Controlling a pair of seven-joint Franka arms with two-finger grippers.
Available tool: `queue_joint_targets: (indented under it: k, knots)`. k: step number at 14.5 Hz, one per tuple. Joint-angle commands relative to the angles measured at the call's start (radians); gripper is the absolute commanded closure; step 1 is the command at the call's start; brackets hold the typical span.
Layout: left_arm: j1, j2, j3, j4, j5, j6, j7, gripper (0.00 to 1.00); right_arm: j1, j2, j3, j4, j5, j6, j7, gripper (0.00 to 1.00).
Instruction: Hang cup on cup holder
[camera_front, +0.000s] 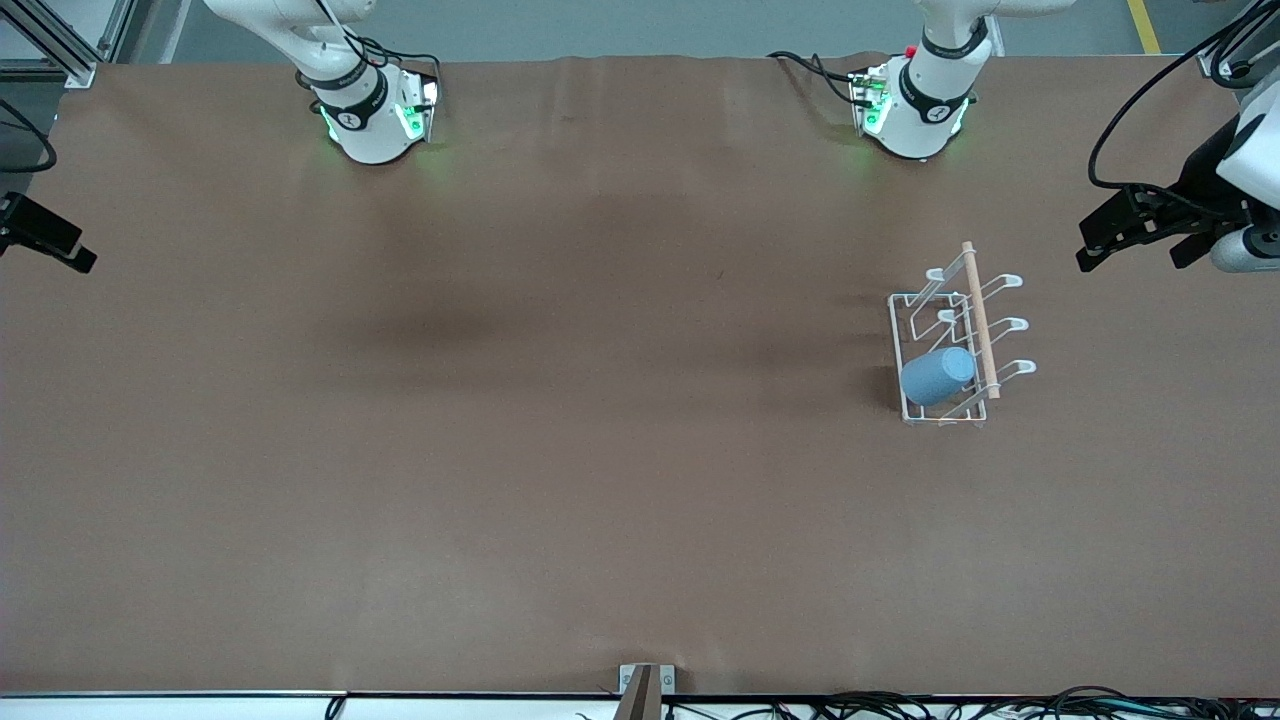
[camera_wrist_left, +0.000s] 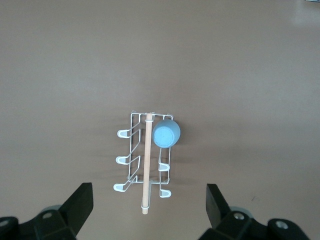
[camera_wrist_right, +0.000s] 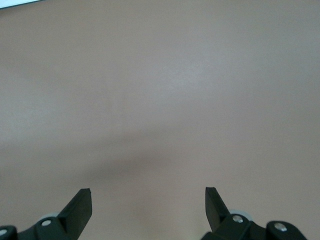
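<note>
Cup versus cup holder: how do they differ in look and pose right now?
The cup is solid, matte light blue; the cup holder is open white wire with a wooden rod. The cup is much smaller than the cup holder. The cup sits tilted on a prong; the cup holder stands flat on the table.

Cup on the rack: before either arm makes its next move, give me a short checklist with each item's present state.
1. The cup is on a prong of the cup holder, at its end nearer the front camera: ok.
2. Cup is free of any gripper: ok.
3. Left gripper is open, empty and up above the cup holder: ok.
4. Right gripper is open and empty over the bare table, waiting: ok.
5. Cup holder stands flat on its base, its wooden rod across the top: ok.
6. Cup seated firmly enough not to slip off: cannot tell.
</note>
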Motion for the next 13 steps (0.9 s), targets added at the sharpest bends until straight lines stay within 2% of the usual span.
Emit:
queue_joint_targets:
  k: [1,6,13]
  knots:
    - [0.001,-0.009,0.01,0.002,-0.003,-0.018,0.049,0.01,-0.002,-0.01,0.006,-0.009,-0.009,-0.002,0.001,0.0]
    - [-0.01,-0.012,0.047,-0.003,-0.003,-0.03,0.109,0.01,-0.005,-0.01,0.006,-0.009,-0.009,0.003,0.004,0.0]
    - [-0.013,-0.014,0.049,-0.005,-0.003,-0.03,0.111,0.01,-0.002,-0.01,0.006,-0.009,-0.009,0.001,0.005,0.0]
